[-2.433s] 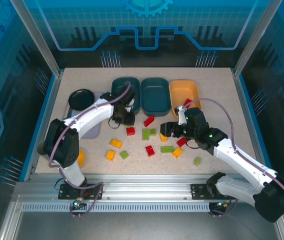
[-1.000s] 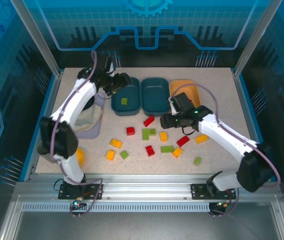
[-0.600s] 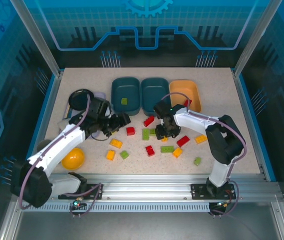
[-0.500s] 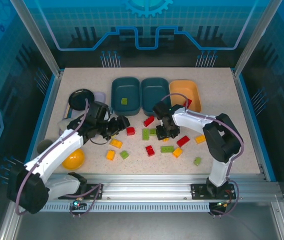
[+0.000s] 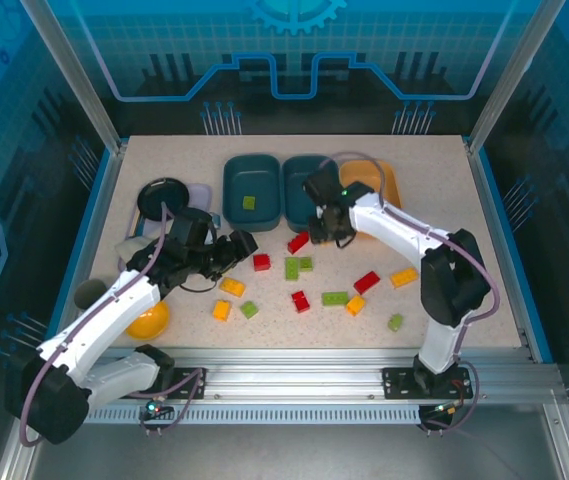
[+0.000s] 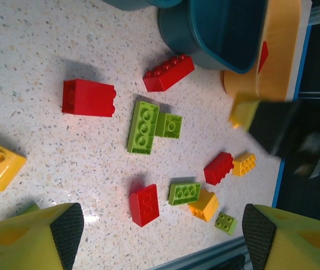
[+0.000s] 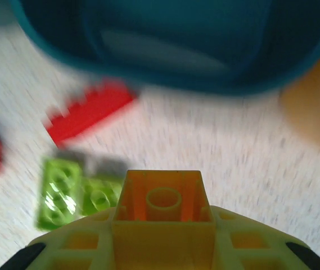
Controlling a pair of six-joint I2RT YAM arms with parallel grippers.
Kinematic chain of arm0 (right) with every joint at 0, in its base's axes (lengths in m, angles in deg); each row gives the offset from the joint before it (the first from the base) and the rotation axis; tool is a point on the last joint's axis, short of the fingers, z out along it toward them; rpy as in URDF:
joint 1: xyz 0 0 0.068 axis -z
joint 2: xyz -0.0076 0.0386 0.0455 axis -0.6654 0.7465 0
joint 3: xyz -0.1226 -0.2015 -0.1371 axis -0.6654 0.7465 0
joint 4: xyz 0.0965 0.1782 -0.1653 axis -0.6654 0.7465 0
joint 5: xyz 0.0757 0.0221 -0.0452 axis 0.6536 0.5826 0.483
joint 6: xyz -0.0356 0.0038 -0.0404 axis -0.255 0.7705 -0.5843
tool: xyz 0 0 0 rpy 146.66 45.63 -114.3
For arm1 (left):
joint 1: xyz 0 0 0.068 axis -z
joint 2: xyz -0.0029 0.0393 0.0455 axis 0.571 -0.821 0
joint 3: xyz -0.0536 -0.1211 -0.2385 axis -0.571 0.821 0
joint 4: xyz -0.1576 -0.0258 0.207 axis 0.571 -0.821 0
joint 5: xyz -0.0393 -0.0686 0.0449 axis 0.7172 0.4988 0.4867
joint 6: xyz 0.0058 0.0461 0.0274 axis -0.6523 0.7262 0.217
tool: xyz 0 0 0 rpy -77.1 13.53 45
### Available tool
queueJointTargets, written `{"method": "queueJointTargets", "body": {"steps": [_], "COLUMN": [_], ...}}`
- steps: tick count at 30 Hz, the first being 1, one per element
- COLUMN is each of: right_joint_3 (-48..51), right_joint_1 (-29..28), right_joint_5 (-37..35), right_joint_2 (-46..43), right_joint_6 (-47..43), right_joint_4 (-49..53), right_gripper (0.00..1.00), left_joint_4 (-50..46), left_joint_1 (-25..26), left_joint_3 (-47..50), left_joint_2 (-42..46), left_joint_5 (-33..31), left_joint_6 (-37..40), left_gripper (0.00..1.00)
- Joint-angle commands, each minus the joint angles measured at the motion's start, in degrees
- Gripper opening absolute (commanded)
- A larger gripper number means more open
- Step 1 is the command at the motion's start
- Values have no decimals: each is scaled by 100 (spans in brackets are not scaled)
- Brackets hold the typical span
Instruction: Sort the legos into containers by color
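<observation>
My right gripper (image 5: 330,226) is shut on a yellow-orange lego (image 7: 162,207), lifted just in front of the middle teal container (image 5: 307,186); the same lego (image 6: 243,110) shows in the left wrist view. Beside it is the light orange container (image 5: 376,186), partly behind the arm. The left teal container (image 5: 251,188) holds a green lego (image 5: 249,203). My left gripper (image 5: 232,248) hangs open and empty over the table, left of a red lego (image 5: 261,262). Several red, green and yellow legos lie loose, such as a red one (image 6: 144,205) between my open fingers (image 6: 36,236).
A black round dish (image 5: 161,194) and a lavender tray (image 5: 200,192) sit at the back left. A yellow-orange bowl (image 5: 148,321) lies under my left arm. Metal rails run along the table's near edge.
The right gripper has shut on a yellow-orange lego at the table's middle and carried it up toward the containers. The left arm has swung back from the left teal container over the table.
</observation>
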Motion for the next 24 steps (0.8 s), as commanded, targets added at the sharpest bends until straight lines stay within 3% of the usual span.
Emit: {"method": "queueJointTargets", "body": {"steps": [1,10,16,20,24], "right_joint_3": [-1031,-4231,-5295,-4597,-1850], "right_joint_1": [313,698,699,583,324], "right_joint_5": [-64,338,692,725,1119], "right_joint_2": [939,3379,3723,2861,658], "right_joint_6": [-60,-83,-236,-396,-734], "right_joint_4": [273,1275,1707,1350,-576], "right_gripper": [30,36,57,62,62], "left_joint_4": [101,-917,-1556,-1965,-2162], "left_joint_1": [36,32,32,70,325], "left_joint_3": [-64,-316,-339,-253,-278], "left_joint_2": [107,-2,-117,-476,-945], "left_joint_5": [-343,-666,-517,-145,131], "left_joint_6": [-224,-309,-290,-683,-1348], "left_gripper": [78,76,73,70,68]}}
